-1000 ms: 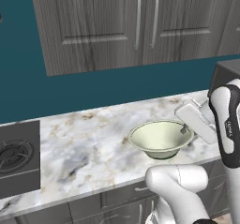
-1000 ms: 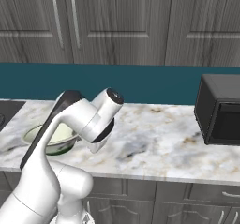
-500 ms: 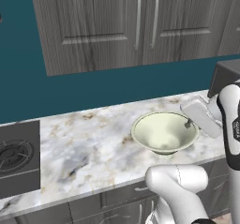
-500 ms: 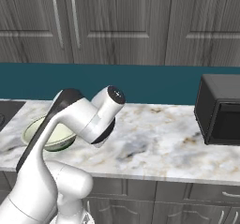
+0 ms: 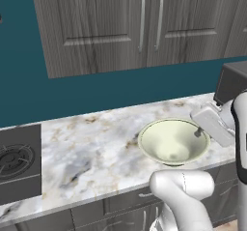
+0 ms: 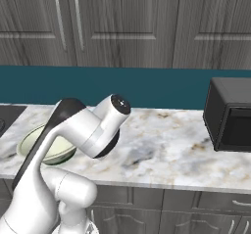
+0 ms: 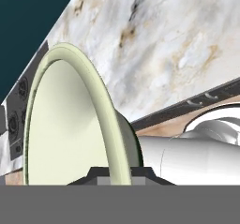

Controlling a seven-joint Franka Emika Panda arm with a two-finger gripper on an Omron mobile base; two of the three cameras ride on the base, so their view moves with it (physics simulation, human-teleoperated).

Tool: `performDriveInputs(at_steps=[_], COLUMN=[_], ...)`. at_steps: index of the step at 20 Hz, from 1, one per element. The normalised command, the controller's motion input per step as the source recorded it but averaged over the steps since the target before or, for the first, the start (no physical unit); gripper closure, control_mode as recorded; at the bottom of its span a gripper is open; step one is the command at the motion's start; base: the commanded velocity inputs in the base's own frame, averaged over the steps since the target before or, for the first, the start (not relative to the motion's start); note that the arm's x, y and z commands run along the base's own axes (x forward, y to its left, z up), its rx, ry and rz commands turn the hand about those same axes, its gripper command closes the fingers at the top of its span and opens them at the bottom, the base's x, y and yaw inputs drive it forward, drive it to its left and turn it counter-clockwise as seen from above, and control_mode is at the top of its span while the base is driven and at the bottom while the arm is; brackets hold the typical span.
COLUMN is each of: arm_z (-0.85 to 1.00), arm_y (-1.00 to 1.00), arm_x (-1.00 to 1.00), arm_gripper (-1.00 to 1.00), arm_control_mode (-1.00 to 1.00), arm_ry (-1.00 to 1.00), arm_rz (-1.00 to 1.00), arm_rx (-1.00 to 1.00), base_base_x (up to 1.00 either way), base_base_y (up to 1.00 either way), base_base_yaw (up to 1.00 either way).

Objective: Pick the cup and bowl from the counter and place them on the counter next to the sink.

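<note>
At the far left of the left base view a black stovetop [image 5: 18,169] is set into the counter [image 5: 91,152], a white-and-grey marble slab with tan veins over dark grey cabinets. Above the slab a teal wall [image 5: 29,94] is seen, and over that a bank of dark wood-grain wall cabinets [image 5: 140,22] with slim metal handles.

Further right, the bowl [image 5: 173,141] is seen raised off the marble and tilted, its mouth turned toward the camera. It is a wide, shallow cone: the inside is pale cream-green, the rim is a lighter band, and a darker green base is glimpsed below. In the right base view the same bowl [image 6: 46,145] is partly hidden behind the white arm, above the left part of the counter.

At the bowl's right rim the gripper [image 5: 198,132] is seen. Its jaws are closed together on the rim, one finger inside and one outside, so the bowl is clamped by its edge. In the hand view the bowl [image 7: 70,124] is shown edge-on and very close, with the pale rim running between the two dark finger tips [image 7: 96,174] and the green underside to the right.

At the right end of the counter a black microwave [image 6: 230,115] stands, well apart from the bowl.
</note>
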Motion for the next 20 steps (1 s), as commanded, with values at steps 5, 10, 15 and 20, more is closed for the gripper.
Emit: performDriveInputs(at_steps=[5, 10, 15, 20], arm_z=[0.0, 0.0, 0.0, 0.0], arm_y=[0.0, 0.0, 0.0, 0.0], arm_x=[0.0, 0.0, 0.0, 0.0], arm_gripper=[1.0, 1.0, 1.0, 1.0], arm_control_mode=[-1.0, -1.0, 1.0, 1.0], arm_ry=[0.0, 0.0, 0.0, 0.0], arm_rz=[0.0, 0.0, 0.0, 0.0], arm_rx=[0.0, 0.0, 0.0, 0.0], base_base_x=[0.0, 0.0, 0.0, -0.29], base_base_y=[0.0, 0.0, 0.0, 0.02], base_base_yaw=[0.0, 0.0, 0.0, 0.0])
